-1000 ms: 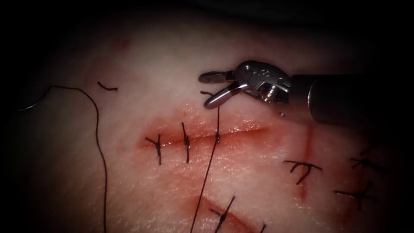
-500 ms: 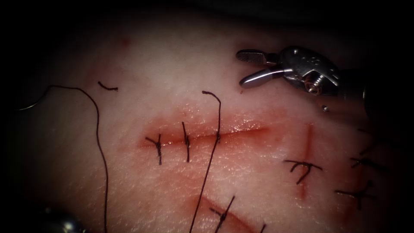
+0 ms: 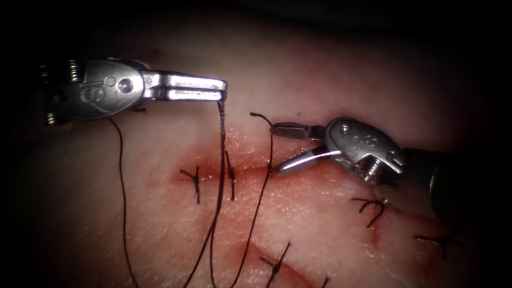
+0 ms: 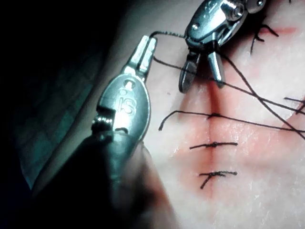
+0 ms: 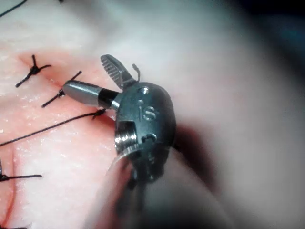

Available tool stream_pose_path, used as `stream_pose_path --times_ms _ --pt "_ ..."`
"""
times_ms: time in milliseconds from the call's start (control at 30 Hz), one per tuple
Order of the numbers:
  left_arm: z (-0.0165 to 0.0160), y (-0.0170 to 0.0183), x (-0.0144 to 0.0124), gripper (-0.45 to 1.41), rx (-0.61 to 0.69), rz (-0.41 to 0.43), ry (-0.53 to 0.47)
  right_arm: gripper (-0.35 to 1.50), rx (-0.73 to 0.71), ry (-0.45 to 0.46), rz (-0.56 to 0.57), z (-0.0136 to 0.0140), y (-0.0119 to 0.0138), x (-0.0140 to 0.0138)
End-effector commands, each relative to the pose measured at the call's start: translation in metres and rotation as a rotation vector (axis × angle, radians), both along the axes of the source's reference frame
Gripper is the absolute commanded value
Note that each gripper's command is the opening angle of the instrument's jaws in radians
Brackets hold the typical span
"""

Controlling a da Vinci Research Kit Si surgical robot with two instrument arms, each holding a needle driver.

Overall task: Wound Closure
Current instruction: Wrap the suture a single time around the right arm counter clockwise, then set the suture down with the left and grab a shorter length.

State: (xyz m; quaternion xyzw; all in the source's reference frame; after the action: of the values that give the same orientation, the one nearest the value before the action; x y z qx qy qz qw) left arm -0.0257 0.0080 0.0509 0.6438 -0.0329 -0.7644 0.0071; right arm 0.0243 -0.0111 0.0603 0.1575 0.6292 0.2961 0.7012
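Above the cut, thread is pinched in the shut left tool; steady tension seems wise while the right tool is held wide open, empty.

Right tool above the tissue, jaws spread and holding nothing, tips at the cut, two tied stitches just beyond the tips, thread running across the tissue below the lower jaw
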Motion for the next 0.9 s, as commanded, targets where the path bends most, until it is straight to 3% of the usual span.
stream_pose_path --times_ms 33,133,233,400,467,767,800,833,900 --pt "0.0009 0.0011 -0.0006 -0.45 -0.006 0.000 0.002 0.76 0.005 0.012 -0.004 0.0005 -0.0006 0.0019" --pt "0.0022 0.0027 -0.0004 -0.45 0.002 -0.014 -0.002 0.56 0.007 0.027 -0.005 0.0005 -0.0013 0.0035" --pt "0.0032 0.0044 0.0002 -0.45 -0.006 -0.027 -0.021 0.24 -0.002 0.039 -0.010 0.0005 -0.0019 0.0053" --pt "0.0050 0.0065 0.0013 -0.45 -0.033 -0.028 -0.058 -0.05 0.017 0.064 -0.027 0.0011 -0.0035 0.0078" --pt "0.0059 0.0069 0.0017 -0.45 -0.035 -0.025 -0.060 -0.35 0.037 0.081 -0.041 0.0011 -0.0044 0.0083" --pt "0.0092 0.0086 0.0057 -0.45 -0.037 -0.027 -0.064 -0.35 0.038 0.083 -0.114 0.0007 -0.0072 0.0060" --pt "0.0094 0.0087 0.0063 -0.45 -0.037 -0.028 -0.066 -0.16 0.037 0.083 -0.115 0.0007 -0.0073 0.0058" --pt "0.0095 0.0088 0.0069 -0.45 -0.037 -0.028 -0.068 0.52 0.043 0.082 -0.113 0.0010 -0.0071 0.0056" --pt "0.0097 0.0089 0.0076 -0.45 -0.037 -0.028 -0.070 1.21 -0.001 0.089 -0.103 0.0014 -0.0067 0.0057"
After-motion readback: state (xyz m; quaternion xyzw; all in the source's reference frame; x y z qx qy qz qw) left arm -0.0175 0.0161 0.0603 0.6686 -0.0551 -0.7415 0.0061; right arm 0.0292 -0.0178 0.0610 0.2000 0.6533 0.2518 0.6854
